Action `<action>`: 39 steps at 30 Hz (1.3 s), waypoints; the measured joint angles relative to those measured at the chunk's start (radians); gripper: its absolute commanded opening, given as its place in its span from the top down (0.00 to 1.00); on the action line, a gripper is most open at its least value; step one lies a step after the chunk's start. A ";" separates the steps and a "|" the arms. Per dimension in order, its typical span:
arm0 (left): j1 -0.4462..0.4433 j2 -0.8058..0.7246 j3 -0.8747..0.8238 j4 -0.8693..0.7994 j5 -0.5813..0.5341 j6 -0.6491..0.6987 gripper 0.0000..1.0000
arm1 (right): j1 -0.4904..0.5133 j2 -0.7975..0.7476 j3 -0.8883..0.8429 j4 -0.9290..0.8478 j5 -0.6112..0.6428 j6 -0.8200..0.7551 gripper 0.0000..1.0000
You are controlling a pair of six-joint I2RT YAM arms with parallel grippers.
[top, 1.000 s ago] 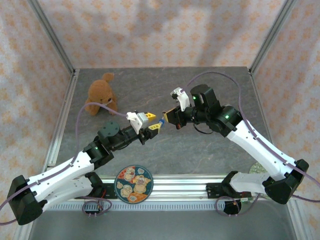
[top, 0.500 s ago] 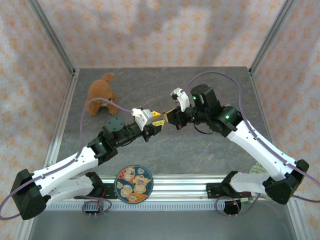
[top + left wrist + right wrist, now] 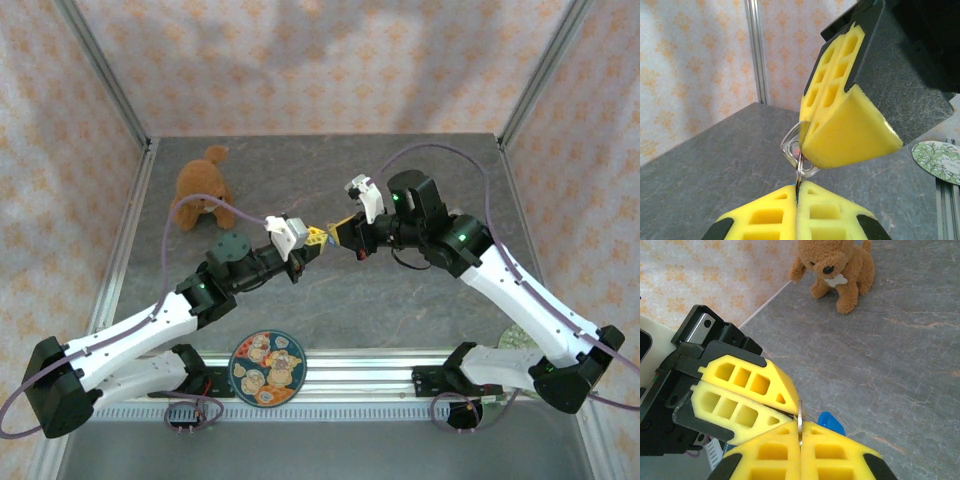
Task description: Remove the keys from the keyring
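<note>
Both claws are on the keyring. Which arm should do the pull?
Left, probably. Left claw is shut on the thin silver metal ring; right claw clamps the small clear plastic tag, an anchor. Left arm is stretched, free to retract.

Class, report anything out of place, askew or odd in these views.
Nothing is spilled or damaged. One oddity: the round patterned plate lies across the metal rail at the table's near edge, not on the grey tabletop. The plush dog sits upright.
</note>
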 measured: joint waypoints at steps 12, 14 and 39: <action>0.000 -0.027 0.000 0.008 -0.006 -0.013 0.64 | 0.000 -0.011 0.000 0.000 0.006 0.003 1.00; 0.000 -0.027 0.000 0.007 -0.003 -0.017 0.63 | 0.000 -0.011 0.000 0.000 0.006 0.003 1.00; -0.003 0.040 0.035 0.005 0.037 -0.022 0.95 | 0.000 -0.012 0.000 0.002 0.003 0.004 1.00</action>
